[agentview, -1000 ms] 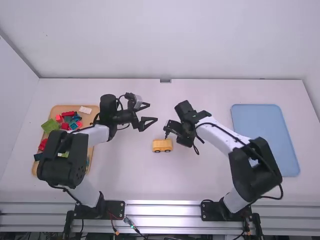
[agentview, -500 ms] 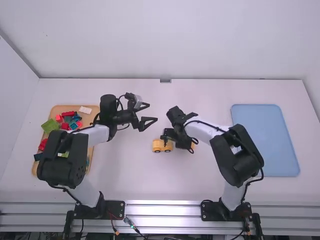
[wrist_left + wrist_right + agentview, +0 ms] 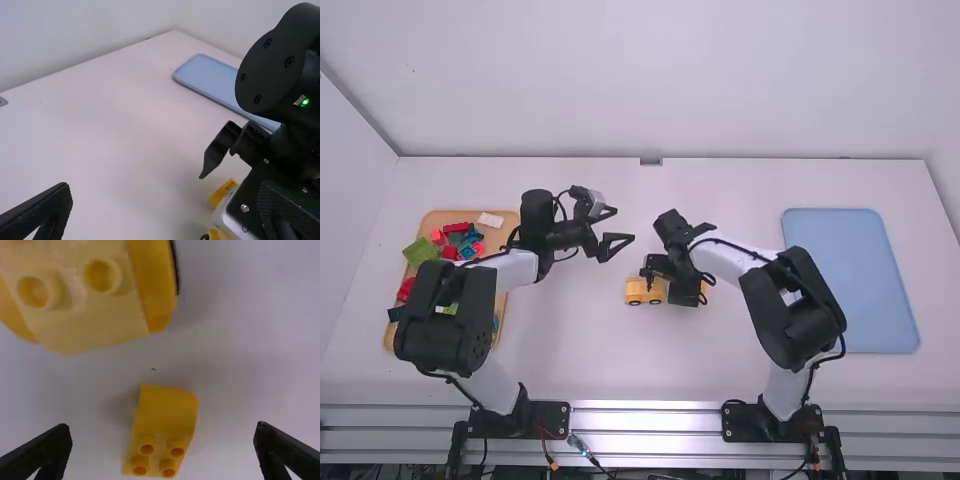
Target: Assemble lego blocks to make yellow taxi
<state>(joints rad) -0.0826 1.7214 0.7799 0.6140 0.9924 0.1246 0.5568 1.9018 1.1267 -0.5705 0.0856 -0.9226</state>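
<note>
Right claw (image 3: pixel 162 426): fingers apart, yellow four-stud block (image 3: pixel 164 415) between them on the tabletop (image 3: pixel 250 355), touching neither. Block: probably light, rigid, smooth plastic; best taken by its long sides, clear of the studs. Wheeled yellow body (image 3: pixel 95 305): just beyond this claw. Left claw (image 3: pixel 625 224): fingers apart, empty.

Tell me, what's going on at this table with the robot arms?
Two robot arms are at work on a yellow toy taxi made of blocks. The right gripper is open over a small, sloped yellow block, having just set it down. The wheeled yellow car body stands near that block, not joined to it. The left gripper hangs open and empty. More coloured blocks lie in a tray.
</note>
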